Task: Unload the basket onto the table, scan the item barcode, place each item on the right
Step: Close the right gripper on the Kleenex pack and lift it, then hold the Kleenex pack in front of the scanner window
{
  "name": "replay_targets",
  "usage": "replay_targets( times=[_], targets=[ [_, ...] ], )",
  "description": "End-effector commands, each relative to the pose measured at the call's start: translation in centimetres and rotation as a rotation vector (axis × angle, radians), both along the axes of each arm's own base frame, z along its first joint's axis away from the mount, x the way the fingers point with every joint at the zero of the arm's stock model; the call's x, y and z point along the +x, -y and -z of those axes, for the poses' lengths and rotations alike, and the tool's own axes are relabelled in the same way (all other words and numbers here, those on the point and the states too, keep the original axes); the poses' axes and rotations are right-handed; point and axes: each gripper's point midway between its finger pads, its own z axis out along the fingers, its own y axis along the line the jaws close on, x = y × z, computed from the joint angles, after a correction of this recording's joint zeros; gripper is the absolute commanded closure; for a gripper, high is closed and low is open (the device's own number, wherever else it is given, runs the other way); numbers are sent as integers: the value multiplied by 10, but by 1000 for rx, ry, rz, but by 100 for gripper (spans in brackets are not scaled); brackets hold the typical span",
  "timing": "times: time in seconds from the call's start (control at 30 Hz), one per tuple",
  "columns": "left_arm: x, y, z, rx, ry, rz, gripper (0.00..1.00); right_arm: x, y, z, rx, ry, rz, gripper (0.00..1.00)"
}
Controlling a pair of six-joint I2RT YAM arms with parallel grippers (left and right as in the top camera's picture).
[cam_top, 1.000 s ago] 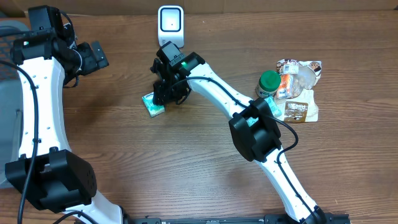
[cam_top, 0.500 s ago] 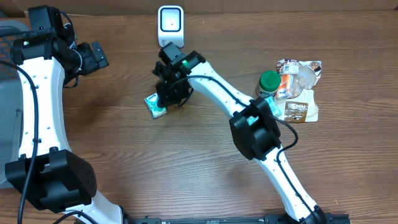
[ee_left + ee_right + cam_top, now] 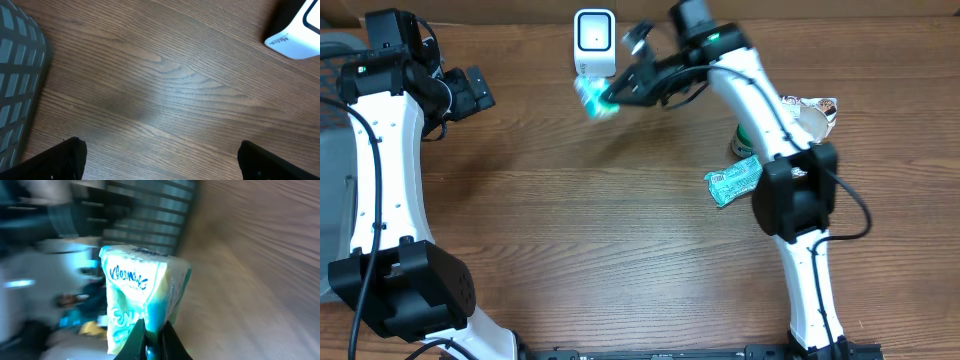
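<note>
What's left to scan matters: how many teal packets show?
2: one packet in the right gripper's jaws by the scanner, one on the table; the pile may hide more.

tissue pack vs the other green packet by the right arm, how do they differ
The tissue pack is held up off the table, pinched in the shut right gripper; the green packet lies flat on the table, untouched. The tissue pack is right beside the white scanner; the green packet lies well away from it, by the right arm. Both are teal-green soft packs.

I noted a teal packet [image 3: 733,182] and snack pouches [image 3: 812,108] lying well right of the right pincer [image 3: 608,99].
</note>
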Motion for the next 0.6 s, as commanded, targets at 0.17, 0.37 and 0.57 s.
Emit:
replay_targets(
  times=[0.17, 0.37, 0.57],
  targets=[
    [-1, -1, -3, -10, 8, -21, 1, -2, 38, -73, 266, 15, -42, 96],
    [-1, -1, -3, -10, 8, -21, 0, 3, 40, -72, 262, 43, -34, 96],
    [-1, -1, -3, -10, 8, -21, 0, 54, 33, -7, -159, 149, 220, 96]
  ],
)
